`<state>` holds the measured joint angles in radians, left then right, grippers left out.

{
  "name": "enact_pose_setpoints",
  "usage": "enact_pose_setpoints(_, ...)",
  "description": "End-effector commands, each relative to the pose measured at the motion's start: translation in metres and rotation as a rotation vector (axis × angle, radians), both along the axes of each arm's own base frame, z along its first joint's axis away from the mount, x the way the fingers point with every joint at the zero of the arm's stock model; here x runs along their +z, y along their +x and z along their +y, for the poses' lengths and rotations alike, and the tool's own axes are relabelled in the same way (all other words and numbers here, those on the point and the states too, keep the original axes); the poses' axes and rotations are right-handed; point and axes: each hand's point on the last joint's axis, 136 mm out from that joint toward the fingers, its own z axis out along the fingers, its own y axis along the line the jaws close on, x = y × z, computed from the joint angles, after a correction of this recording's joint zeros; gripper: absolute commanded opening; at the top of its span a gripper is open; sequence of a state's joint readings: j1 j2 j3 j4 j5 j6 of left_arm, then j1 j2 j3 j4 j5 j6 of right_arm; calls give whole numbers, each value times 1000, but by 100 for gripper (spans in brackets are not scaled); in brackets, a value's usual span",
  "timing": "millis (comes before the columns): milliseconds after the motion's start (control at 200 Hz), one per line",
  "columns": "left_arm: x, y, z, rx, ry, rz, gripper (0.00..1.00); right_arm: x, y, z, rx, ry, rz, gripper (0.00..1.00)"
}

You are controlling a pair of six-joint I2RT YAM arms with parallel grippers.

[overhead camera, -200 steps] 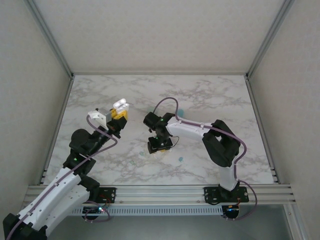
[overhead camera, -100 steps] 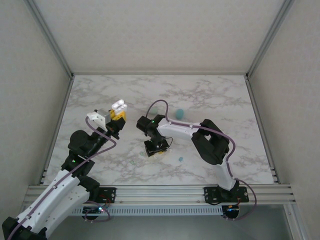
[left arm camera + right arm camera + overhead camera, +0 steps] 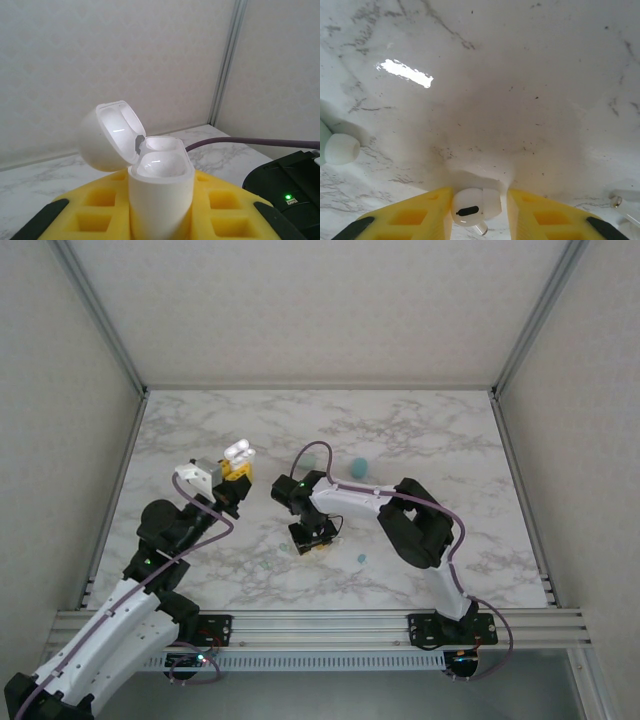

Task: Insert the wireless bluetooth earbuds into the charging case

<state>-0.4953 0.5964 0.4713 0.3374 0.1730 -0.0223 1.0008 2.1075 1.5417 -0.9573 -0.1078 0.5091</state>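
Worktop edges: the marble worktop is shut in by white walls at 9, 12 and 3 o'clock, with slanting metal posts at the far corners. A ribbed rail carrying both arm bases closes off 6 o'clock.
Open room: bare marble runs along the 12 o'clock strip and down the 3 o'clock side. The middle is crowded, with the two wrists near each other.
Left arm: the left arm reaches from 7 o'clock toward the centre-left.
Left jaws: clamped on the lower body of the white charging case, which is raised off the marble.
Case pose: long axis upright and mouth up. The lid is hinged back toward 10 o'clock in the left wrist view, and two hollow wells show.
Right arm: the right arm folds in from 5 o'clock, its wrist pointing down at the marble.
Right jaws: narrow, flanking the white earbud on both sides. I cannot tell whether they pinch it.
Earbud pose: it lies on the worktop with its dark oval slot facing the wrist camera. The slot's long axis runs roughly 8 to 2 o'clock, and a short stub points to 5 o'clock.
Earbud place: at 5 o'clock from the charging case and apart from it.
Neighbours: a pale green earbud lies at 9 o'clock in the right wrist view. A teal earbud lies at 4 o'clock from the right jaws, and a teal case at 1 o'clock.
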Motion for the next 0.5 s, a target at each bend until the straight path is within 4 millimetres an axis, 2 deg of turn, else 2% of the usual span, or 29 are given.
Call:
enact_pose_setpoints(0, 24, -2, 3, 4, -29, -52, 15, -7, 1, 1, 18, -37, -13, 33)
enact_pose_setpoints(175, 21, 0, 0, -7, -20, -39, 15, -4, 2, 3, 16, -25, -25, 28)
enact_pose_setpoints(305, 21, 2, -1, -10, -23, -33, 15, 7, 4, 2, 23, -11, -53, 25)
enact_pose_setpoints(395, 21, 3, -3, -15, -21, -28, 15, 25, 10, -1, 19, 19, -94, 24)
enact_pose_setpoints(491, 19, 7, -7, -24, -22, -15, 15, 54, 23, -6, -26, 100, -155, 23)
